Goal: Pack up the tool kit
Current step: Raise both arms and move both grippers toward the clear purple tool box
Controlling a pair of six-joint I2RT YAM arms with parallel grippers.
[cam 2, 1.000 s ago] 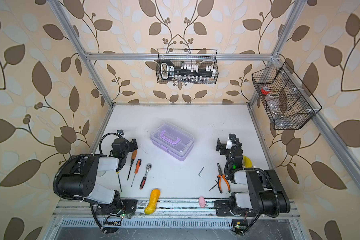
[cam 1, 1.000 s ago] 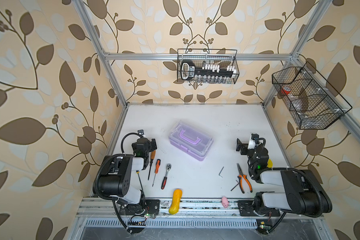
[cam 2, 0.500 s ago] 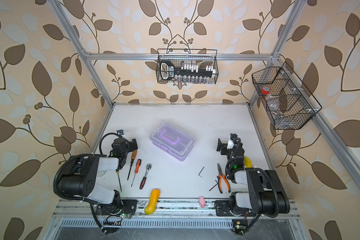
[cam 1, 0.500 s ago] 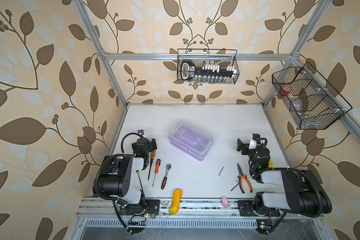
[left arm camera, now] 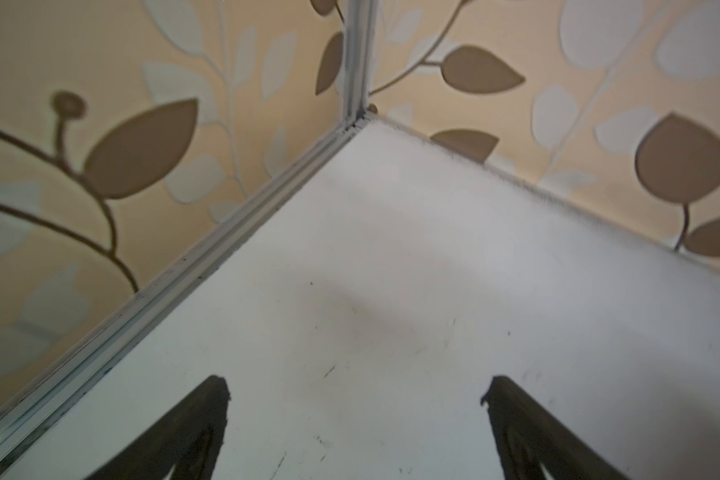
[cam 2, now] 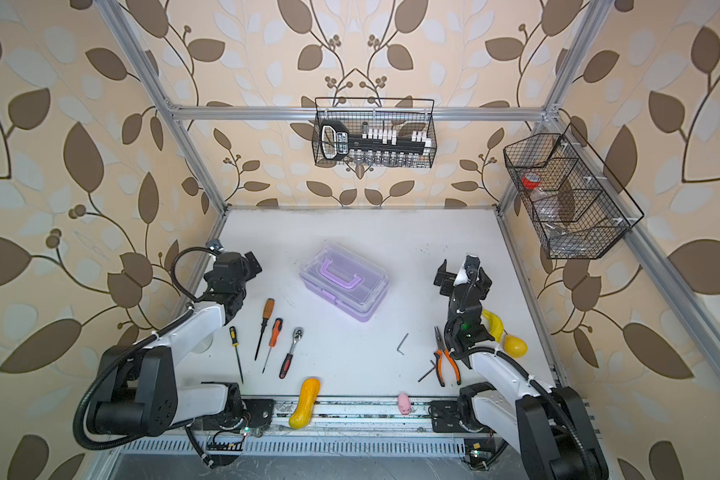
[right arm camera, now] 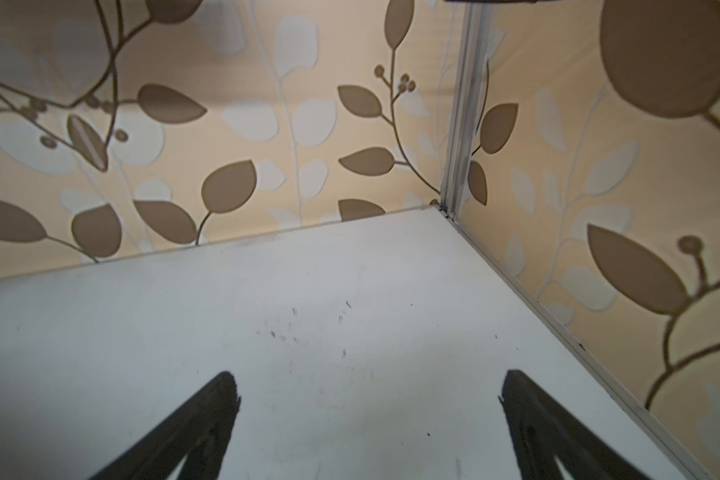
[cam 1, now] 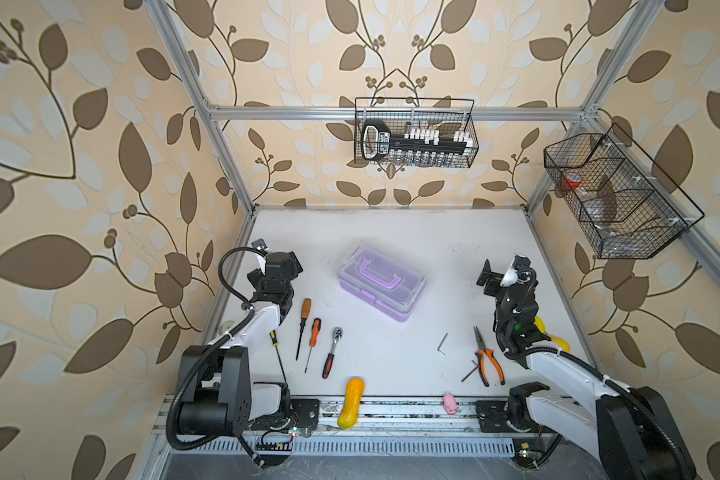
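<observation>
Well, left gripper (left arm camera: 357, 386), right gripper (right arm camera: 369, 376) both spread, empty. Kit (cam 1: 382, 286) shut (latch unseen); one-armed prying could skid it, unbraced, toward screwdriver (cam 1: 305, 309).

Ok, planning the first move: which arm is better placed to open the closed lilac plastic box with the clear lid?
Left, probably. The left gripper and right gripper are both open and empty, but the lilac plastic box, roughly midway, turns its front long side toward the left arm.

The tool kit (cam 1: 382, 281) sits mid-table (cam 1: 391, 232), screwdrivers (cam 1: 305, 320) front-left, pliers (cam 1: 488, 362) front-right.
</observation>
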